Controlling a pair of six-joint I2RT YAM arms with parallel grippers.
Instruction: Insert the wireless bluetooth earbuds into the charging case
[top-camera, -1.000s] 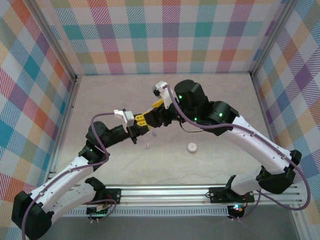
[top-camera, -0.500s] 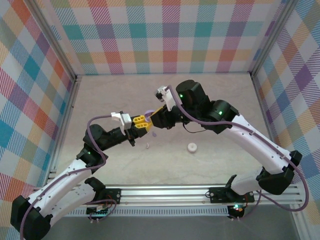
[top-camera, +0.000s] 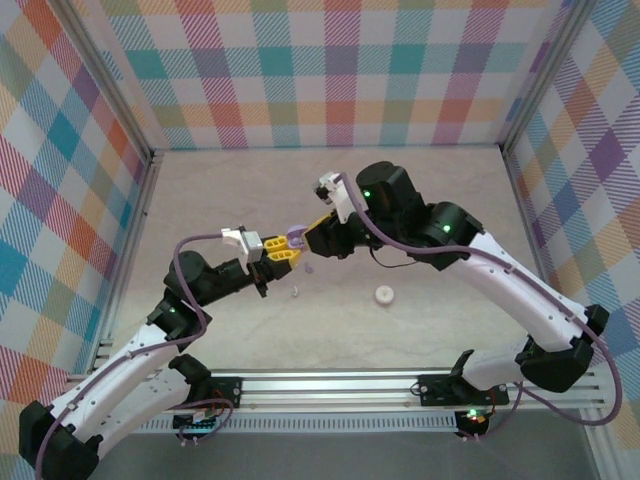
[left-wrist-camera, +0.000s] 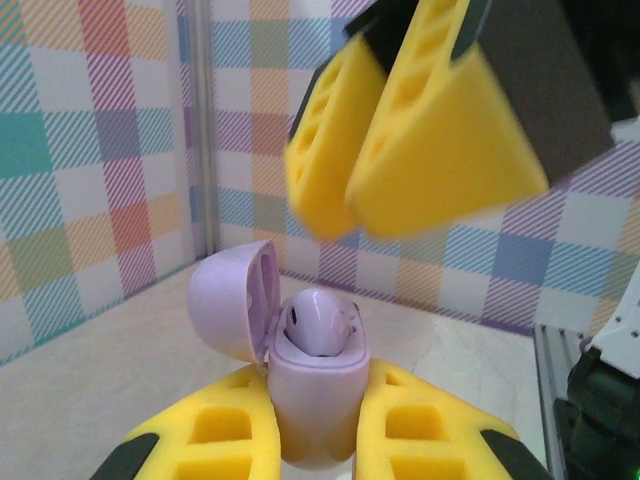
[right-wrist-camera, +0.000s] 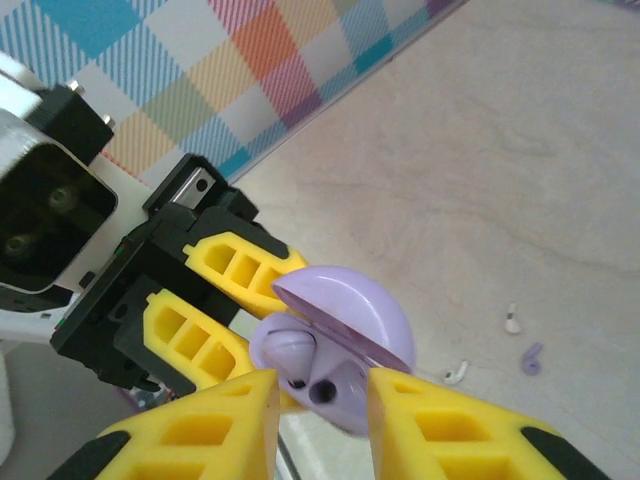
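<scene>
My left gripper (left-wrist-camera: 318, 385) is shut on the pale purple charging case (left-wrist-camera: 312, 415), held upright above the table with its lid (left-wrist-camera: 228, 297) swung open. One purple earbud (left-wrist-camera: 318, 322) sits in the case; the second socket (right-wrist-camera: 321, 392) looks empty. My right gripper (right-wrist-camera: 320, 400) hovers just above the case (right-wrist-camera: 350, 330), its jaws a little apart and open with nothing between them. From above, the case (top-camera: 296, 237) shows between the left gripper (top-camera: 283, 248) and the right gripper (top-camera: 312, 235). Two white earbuds (right-wrist-camera: 513, 319) (right-wrist-camera: 456, 373) and a purple earbud (right-wrist-camera: 531, 358) lie on the table below.
A small white round disc (top-camera: 383, 294) lies on the table right of the loose earbuds (top-camera: 297, 292). Checked walls close the workspace on three sides. The metal rail (top-camera: 330, 385) with both arm bases runs along the near edge.
The right gripper's jaws have narrowed. The left gripper has shifted slightly left with the case, so the open lid now shows between the two grippers.
</scene>
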